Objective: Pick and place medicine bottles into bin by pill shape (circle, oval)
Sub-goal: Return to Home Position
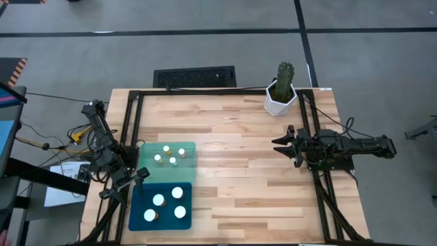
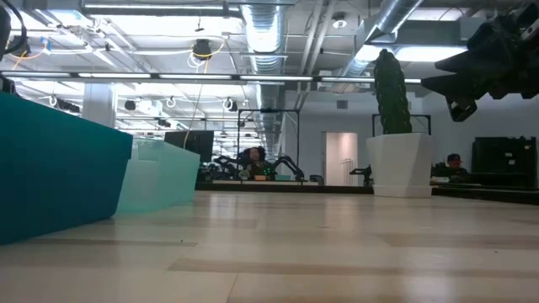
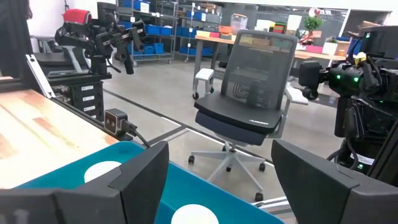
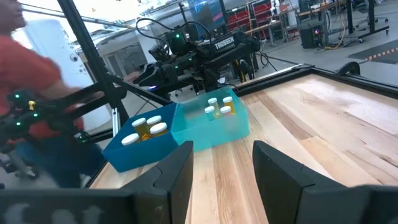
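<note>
all bottles i see sit in the blue bin and pale bin. left gripper and right gripper hang spread, empty. they look light, rigid, slick; i'd pinch across the cap.

Bright overhead light (ceiling strips), soft shadows

Grey floor, office chair — bright ceiling lights.
</note>
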